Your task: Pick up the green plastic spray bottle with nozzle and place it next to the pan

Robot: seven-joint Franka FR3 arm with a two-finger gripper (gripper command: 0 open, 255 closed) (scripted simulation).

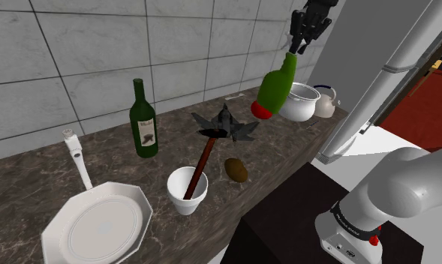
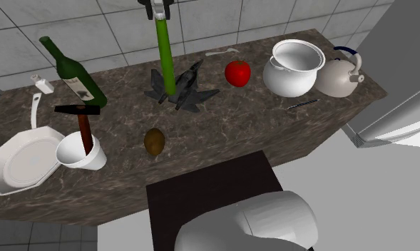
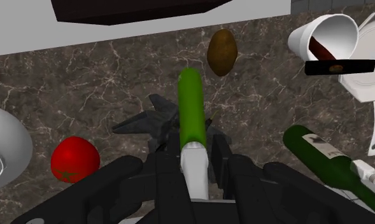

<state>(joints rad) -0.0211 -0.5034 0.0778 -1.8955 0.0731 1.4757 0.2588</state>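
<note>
Over at the shoulder view's left end of the table (image 1: 121,169): pan (image 1: 54,225), shaker (image 1: 67,136) behind its handle. Just right of it, cup (image 1: 183,202) with hammer (image 1: 204,157) standing in it, wine bottle (image 1: 143,127) behind. Mid-table, jet model (image 1: 227,124), potato (image 1: 236,170) in front, spray bottle (image 1: 278,86) up in the jaws above. Further to that view's right: tomato (image 2: 237,72), pot (image 1: 298,109), kettle (image 1: 326,101) just beside.
</note>
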